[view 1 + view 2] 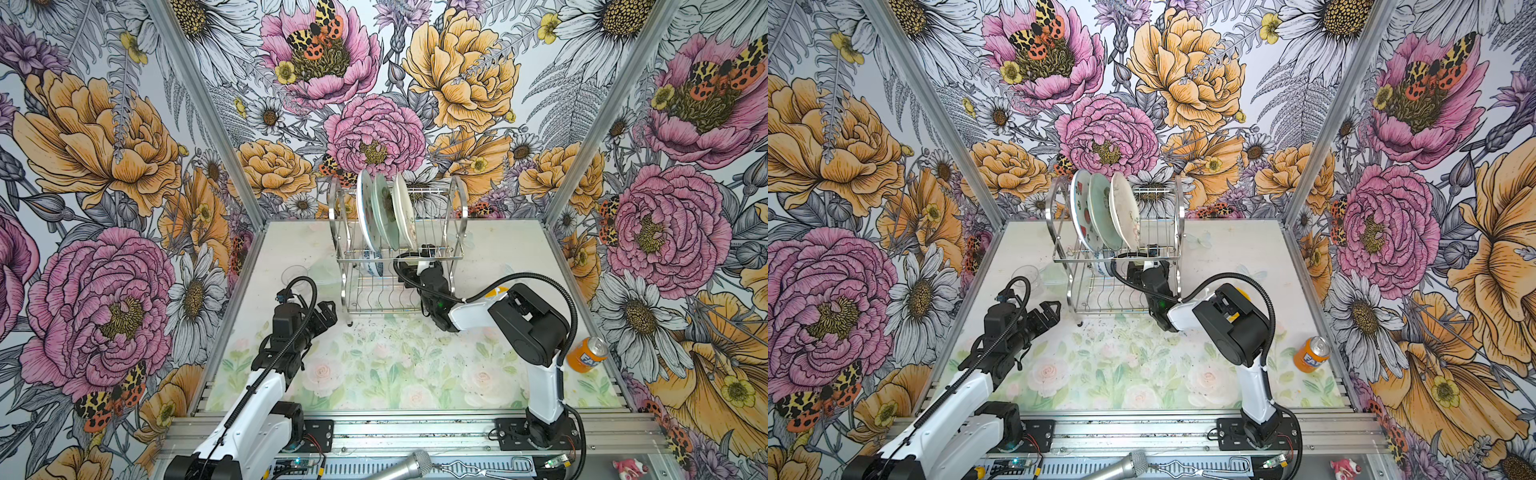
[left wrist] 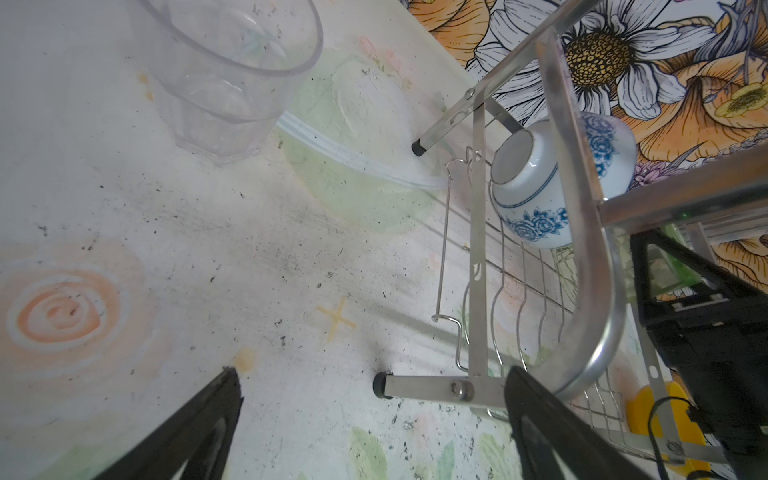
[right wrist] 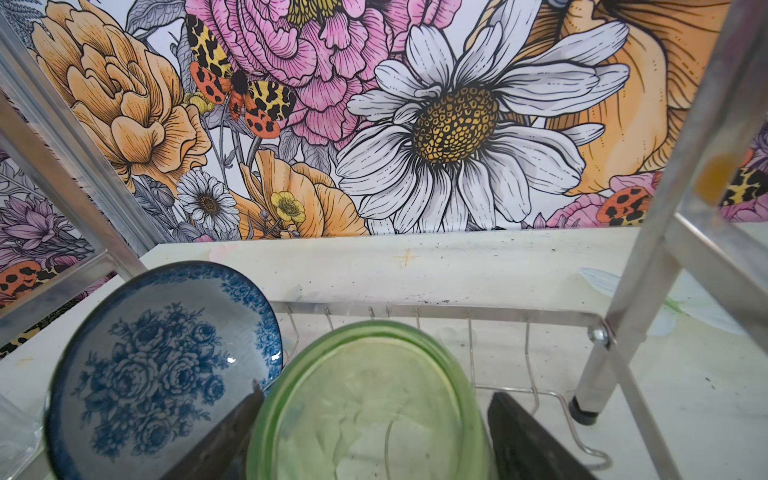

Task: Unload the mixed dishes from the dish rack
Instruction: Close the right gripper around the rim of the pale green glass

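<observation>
The dish rack [image 1: 399,249] [image 1: 1117,249] stands at the back of the table. Three plates stand upright in its upper tier: watermelon-print [image 1: 1081,212], pale green [image 1: 1102,212] and cream [image 1: 1124,212]. On the lower tier a blue-and-white bowl [image 3: 158,365] [image 2: 540,195] leans beside a green tumbler [image 3: 365,407]. My right gripper [image 3: 376,395] [image 1: 417,259] reaches into that tier, open, with the tumbler between its fingers. One finger touches the tumbler; a gap shows at the other. A clear glass [image 2: 224,75] [image 1: 295,274] stands on the table left of the rack. My left gripper [image 2: 374,399] [image 1: 328,311] hovers open and empty by the rack's front left leg.
An orange soda can [image 1: 586,353] [image 1: 1310,355] stands near the table's right edge. A microphone [image 1: 399,467] and a small pink toy [image 1: 629,467] lie on the front rail. Flowered walls close in the table on three sides.
</observation>
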You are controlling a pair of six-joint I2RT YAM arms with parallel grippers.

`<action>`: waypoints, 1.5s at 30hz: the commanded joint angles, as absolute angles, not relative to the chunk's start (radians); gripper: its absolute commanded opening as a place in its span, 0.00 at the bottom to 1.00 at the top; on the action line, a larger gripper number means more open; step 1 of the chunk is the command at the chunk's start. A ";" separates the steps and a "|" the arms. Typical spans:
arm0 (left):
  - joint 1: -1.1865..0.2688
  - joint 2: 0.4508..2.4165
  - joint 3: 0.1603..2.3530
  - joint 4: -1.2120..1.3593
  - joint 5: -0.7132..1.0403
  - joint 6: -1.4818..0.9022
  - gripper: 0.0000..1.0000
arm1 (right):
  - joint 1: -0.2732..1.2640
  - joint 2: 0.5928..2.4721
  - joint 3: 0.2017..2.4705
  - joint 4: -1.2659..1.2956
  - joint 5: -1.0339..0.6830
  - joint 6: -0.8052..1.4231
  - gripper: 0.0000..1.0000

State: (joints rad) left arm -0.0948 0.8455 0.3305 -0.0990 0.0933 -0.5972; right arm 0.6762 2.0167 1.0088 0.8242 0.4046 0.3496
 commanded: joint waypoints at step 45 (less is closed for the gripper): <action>-0.089 0.793 0.341 -0.144 0.127 -0.635 0.99 | 0.769 1.914 0.832 0.989 0.467 0.335 0.66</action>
State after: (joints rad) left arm -0.0948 0.8040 0.3305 -0.1303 0.1032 -0.6262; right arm 0.7589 1.9530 0.8524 0.9836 0.4458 0.3382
